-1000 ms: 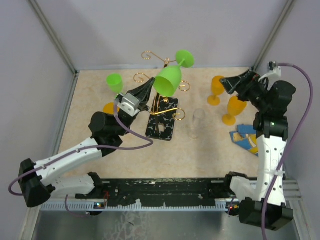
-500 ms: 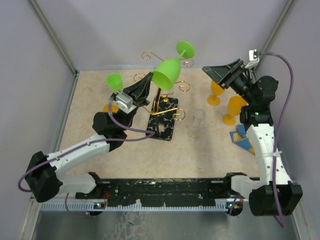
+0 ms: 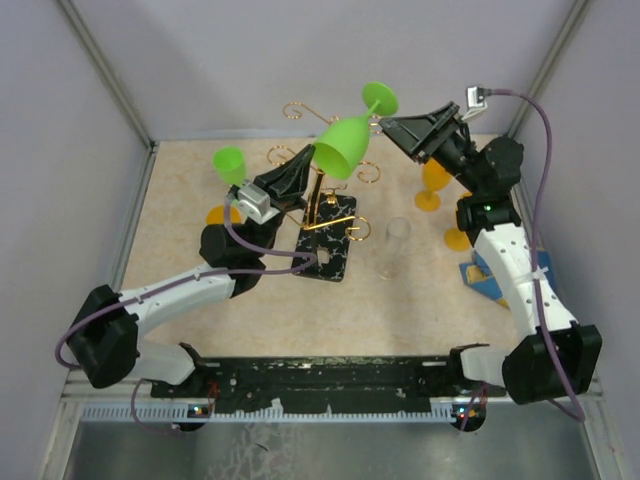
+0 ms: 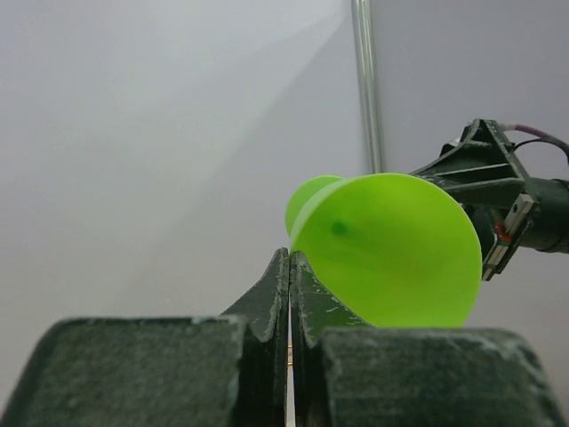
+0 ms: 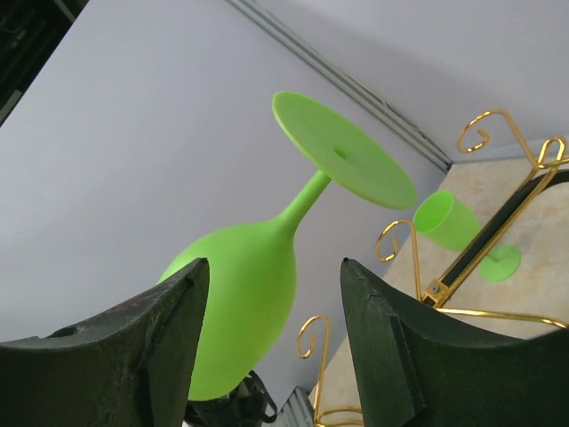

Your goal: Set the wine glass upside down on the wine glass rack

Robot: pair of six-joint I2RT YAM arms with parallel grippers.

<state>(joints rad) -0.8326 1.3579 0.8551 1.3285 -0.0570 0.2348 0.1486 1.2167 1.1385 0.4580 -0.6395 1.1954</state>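
**A rim pinch and a handover high over the rack**

The lime-green, plastic-looking wine glass (image 3: 340, 150) hangs in the air above the tall gold wire wine glass rack (image 3: 318, 205). The rack stands on its black veined base mid-surface, toward the far edge. The glass is tilted, with its bowl low and its round foot high toward the far right corner.

The left jaws are pressed fully together on the bowl's rim, the only firm hold visible. The right jaws stand partly apart just short of the glass, to its right.

A pinch on a thin rim probably resists twisting poorly. A nudge from the right jaws could pivot the glass or slip it free. It would then drop onto the rack's curled arms, or toward the clear tumbler (image 3: 398, 240) and orange goblets (image 3: 468, 215) nearer the right edge.

Closing on the tapering bowl rather than the stem may squeeze the glass out sideways. Letting go on the left before the right grip is firm would drop it. A foot that meets the wire crooked could snag and topple the slender stand.
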